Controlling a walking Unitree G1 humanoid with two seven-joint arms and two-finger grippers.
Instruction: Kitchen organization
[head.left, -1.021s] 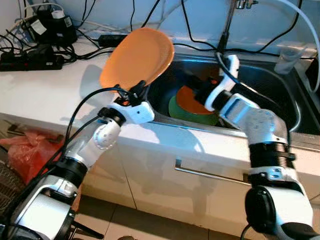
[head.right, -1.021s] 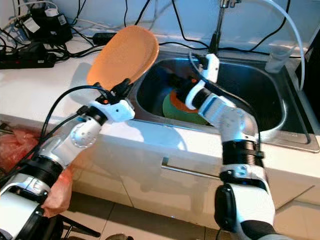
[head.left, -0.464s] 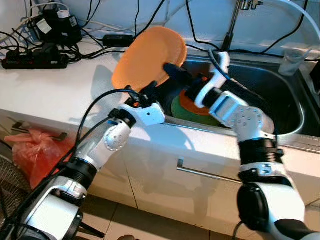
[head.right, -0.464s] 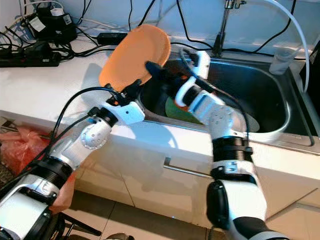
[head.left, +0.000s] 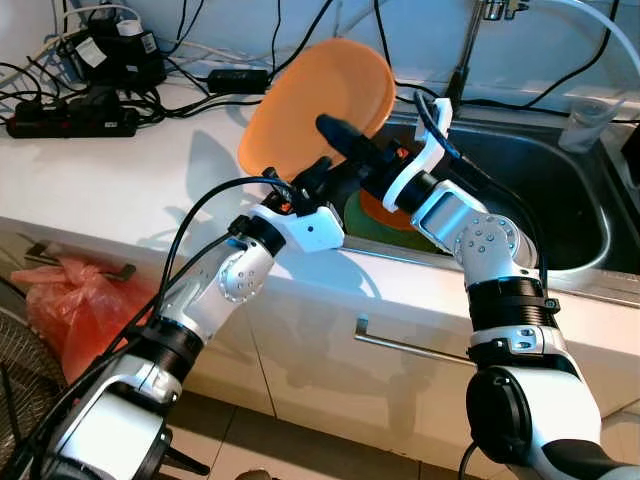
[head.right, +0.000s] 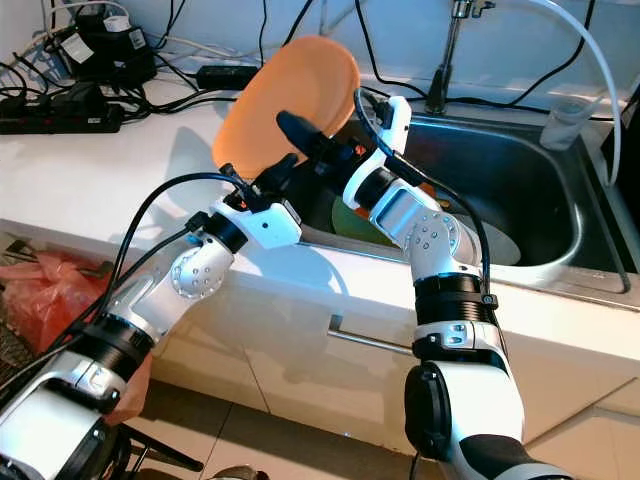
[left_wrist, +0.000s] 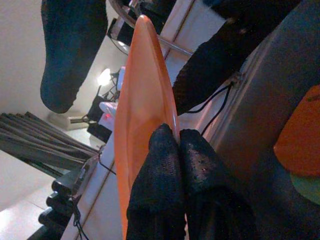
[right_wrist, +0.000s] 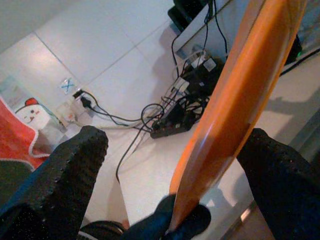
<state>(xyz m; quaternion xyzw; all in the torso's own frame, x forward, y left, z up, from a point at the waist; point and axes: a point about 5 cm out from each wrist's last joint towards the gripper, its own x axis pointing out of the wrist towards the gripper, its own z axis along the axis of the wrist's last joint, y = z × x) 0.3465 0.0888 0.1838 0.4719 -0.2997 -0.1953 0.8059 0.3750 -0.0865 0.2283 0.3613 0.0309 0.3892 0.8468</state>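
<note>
The left pincer (head.left: 300, 188) stays clenched on the lower rim of the orange plate (head.left: 318, 105), held upright above the bench's (head.left: 120, 175) edge by the sink (head.left: 560, 180). The right pincer (head.left: 345, 140), spread wide, has risen from the sink's stacked plates (head.left: 385, 218) to straddle it, likely for a handover.

This is a home kitchen. A stainless steel sink (head.left: 560, 190) is set into a white table (head.left: 110, 175), with a faucet (head.left: 470, 45) rising at its 12 o'clock edge. White cabinet fronts with a metal handle (head.left: 415, 342) run below. Plates (head.left: 385, 222) lie in the basin. Power strips (head.left: 75, 118) and tangled cables crowd the table's 10 o'clock corner, against a tiled wall.
</note>
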